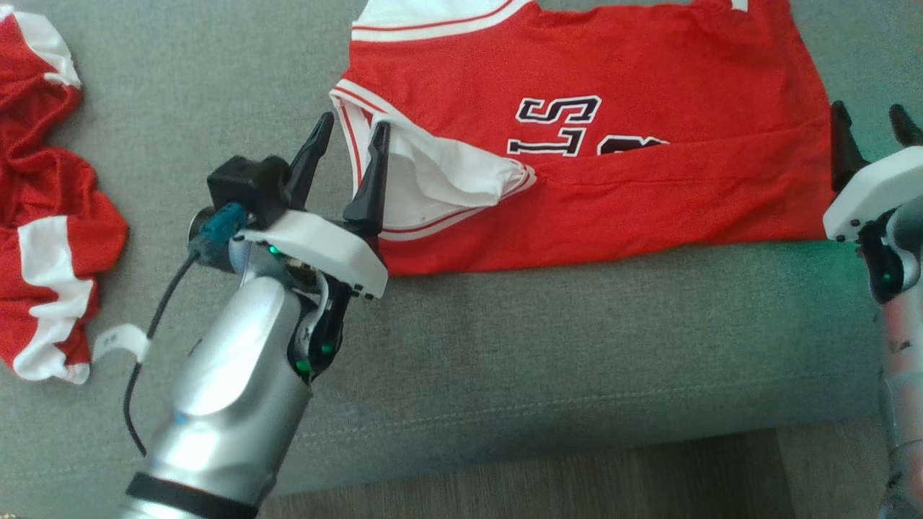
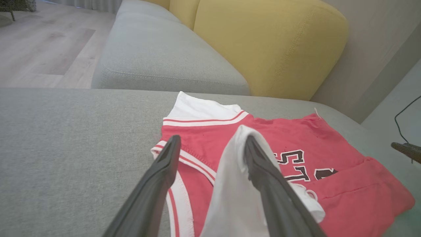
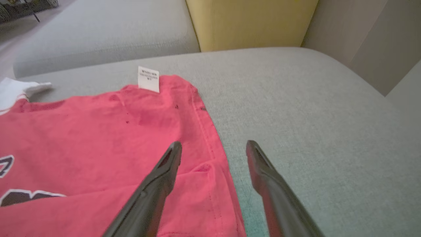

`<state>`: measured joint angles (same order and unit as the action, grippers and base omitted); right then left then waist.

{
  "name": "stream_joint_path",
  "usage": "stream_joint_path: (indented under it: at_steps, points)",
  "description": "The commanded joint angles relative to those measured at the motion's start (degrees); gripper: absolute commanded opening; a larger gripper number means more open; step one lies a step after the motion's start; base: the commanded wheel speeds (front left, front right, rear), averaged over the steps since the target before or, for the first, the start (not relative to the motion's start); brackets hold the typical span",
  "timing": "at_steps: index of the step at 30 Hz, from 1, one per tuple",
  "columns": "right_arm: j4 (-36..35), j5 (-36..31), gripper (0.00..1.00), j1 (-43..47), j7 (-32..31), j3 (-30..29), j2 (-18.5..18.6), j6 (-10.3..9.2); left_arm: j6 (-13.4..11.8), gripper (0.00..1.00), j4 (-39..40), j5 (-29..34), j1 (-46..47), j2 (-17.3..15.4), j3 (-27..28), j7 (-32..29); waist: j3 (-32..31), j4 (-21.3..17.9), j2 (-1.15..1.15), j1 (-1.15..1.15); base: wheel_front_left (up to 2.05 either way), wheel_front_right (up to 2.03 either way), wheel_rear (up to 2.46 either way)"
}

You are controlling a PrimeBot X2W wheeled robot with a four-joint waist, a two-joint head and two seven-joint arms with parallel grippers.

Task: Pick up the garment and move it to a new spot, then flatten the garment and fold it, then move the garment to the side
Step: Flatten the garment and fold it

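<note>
**Both claws open, one at each end of the jersey**

The left claw (image 1: pixel 353 126) stands with its fingers wide apart at the armhole end of the jersey (image 1: pixel 649 180) and grips nothing. A flap of white lining (image 2: pixel 230 184) leans against one finger, touching it but not pinched. The right claw (image 1: pixel 867 112) is spread just as wide and is also empty. It straddles the opposite side edge, with one finger over red cloth and the other over the sofa (image 1: pixel 505 346).

The jersey lies flat near the seat's front edge. Its near strip is doubled over and covers part of the black lettering. That layout suggests a fold laid down from both ends at once, which would explain a claw at each end.

A second red garment (image 1: pixel 43 216) lies crumpled well apart on the left. Folding looks under way, and the move aside is not yet done.
</note>
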<state>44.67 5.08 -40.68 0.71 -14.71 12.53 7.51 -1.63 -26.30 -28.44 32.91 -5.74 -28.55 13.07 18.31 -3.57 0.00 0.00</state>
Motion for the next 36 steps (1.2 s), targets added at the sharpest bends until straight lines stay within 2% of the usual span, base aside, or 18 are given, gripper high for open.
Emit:
stream_joint_path:
  at_steps: [1, 6, 11, 17, 22, 23, 24, 26, 31, 36]
  points:
    - [-2.3, 1.1, 1.00, -0.1, 2.4, 0.6, -0.1, -0.02, -1.1, 1.00, 1.9, 0.8, -0.4, -0.7, 2.3, 1.0, -1.2, -0.1, 0.00, 0.00, 0.00, 0.00, 0.00]
    - [-5.2, 3.7, 1.00, 3.9, 5.0, 0.3, -1.2, -0.02, -3.1, 1.00, 4.1, 1.2, -6.8, -1.0, 2.8, 1.6, -3.5, -0.3, 0.00, 0.00, 0.00, 0.00, 0.00]
    - [-11.3, 6.1, 1.00, 10.2, 3.9, 1.4, -2.4, -0.02, -6.4, 1.00, 5.4, 0.7, -15.5, -1.8, 2.6, 0.2, -5.7, -0.7, 0.00, 0.00, 0.00, 0.00, 0.00]
    - [-17.8, 7.3, 1.00, 15.1, -1.2, 2.4, -3.8, -0.02, -7.0, 1.00, 3.9, -0.1, -16.8, -2.1, 1.9, -3.3, -6.3, -1.5, 0.00, 0.00, 0.00, 0.00, 0.00]
    - [-18.5, 8.3, 1.00, 15.5, -5.2, 2.1, -5.4, -0.02, -6.7, 1.00, -0.7, -1.1, -14.0, -1.0, 1.1, -6.9, -5.5, -2.3, 0.00, 0.00, 0.00, 0.00, 0.00]
    - [-18.0, 8.2, 1.00, 15.2, -5.7, 1.9, -5.5, -0.02, -6.4, 0.93, -1.4, -1.6, -13.6, -0.7, 1.1, -7.2, -5.3, -2.3, 0.00, 0.00, 0.00, 0.00, 0.00]
    - [-17.3, 7.7, 1.00, 14.7, -6.0, 1.7, -5.5, -0.02, -6.0, 0.51, -2.0, -2.1, -13.2, -0.4, 1.1, -7.5, -5.1, -2.4, 0.00, 0.00, 0.00, 0.00, 0.00]
    - [-15.3, 6.3, 1.00, 13.4, -6.7, 1.0, -5.4, -0.02, -4.9, 0.00, -3.2, -3.0, -12.4, 0.0, 1.2, -7.3, -4.8, -2.5, 0.00, 0.00, 0.00, 0.00, 0.00]
    - [-8.9, 1.8, 1.00, 9.6, -7.9, -1.2, -4.9, -0.02, -2.6, 0.00, -6.0, -4.0, -10.3, 0.7, 0.6, -6.5, -4.3, -1.9, 0.00, 0.00, 0.00, 0.00, 0.00]
    - [-2.8, -3.1, 1.00, 5.8, -8.2, -4.5, -3.8, -0.02, -1.5, 0.00, -7.6, -3.6, -8.4, 1.0, -0.1, -4.5, -3.8, -0.8, 0.00, 0.00, 0.00, 0.00, 0.00]
